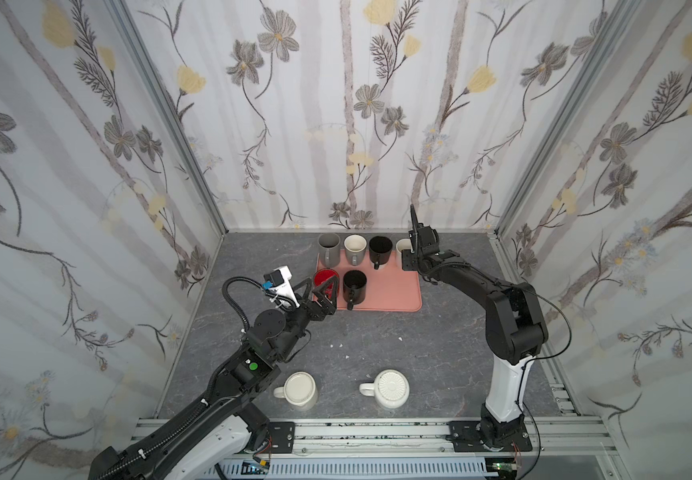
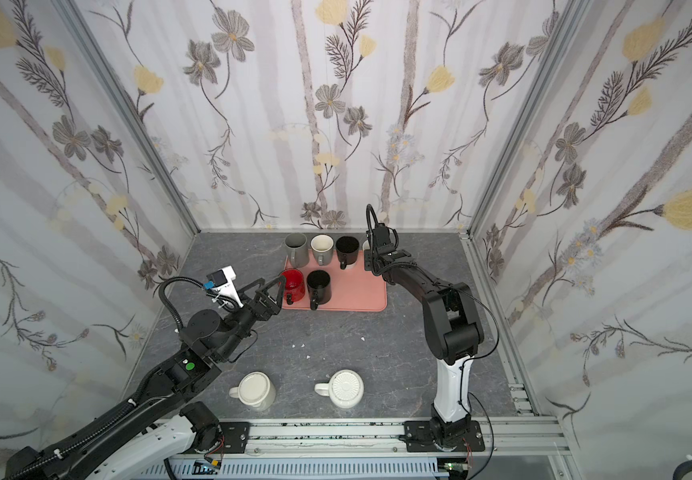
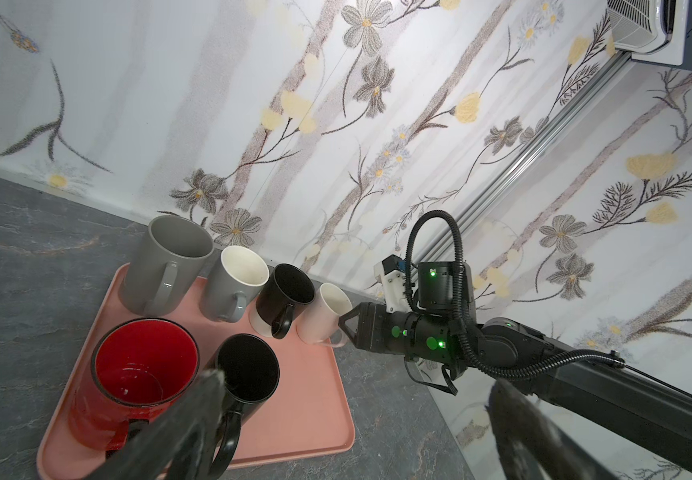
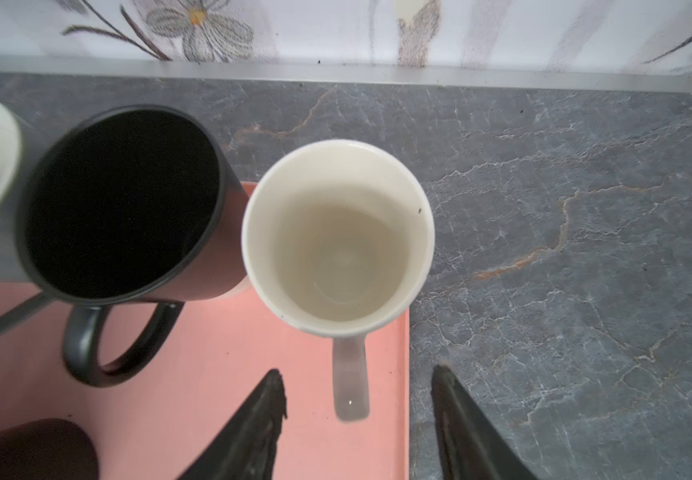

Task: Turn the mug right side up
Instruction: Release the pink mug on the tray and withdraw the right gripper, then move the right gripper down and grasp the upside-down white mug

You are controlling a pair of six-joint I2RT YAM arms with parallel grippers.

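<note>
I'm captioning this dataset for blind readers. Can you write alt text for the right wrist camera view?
A white mug stands upright and empty at the corner of a pink tray, its handle between the open jaws of the right gripper, not gripped. An upright black mug stands beside it; grey marbled table lies beyond the tray.

A: On the left?
B: Reaching from lower left toward mid-frame, with left gripper (image 1: 319, 289) spread wide, empty.
A: On the right?
B: Upright at lower right, bent at elbow, stretched toward upper middle; right gripper (image 4: 358, 384) aimed downward, parted, gripping nothing.
</note>
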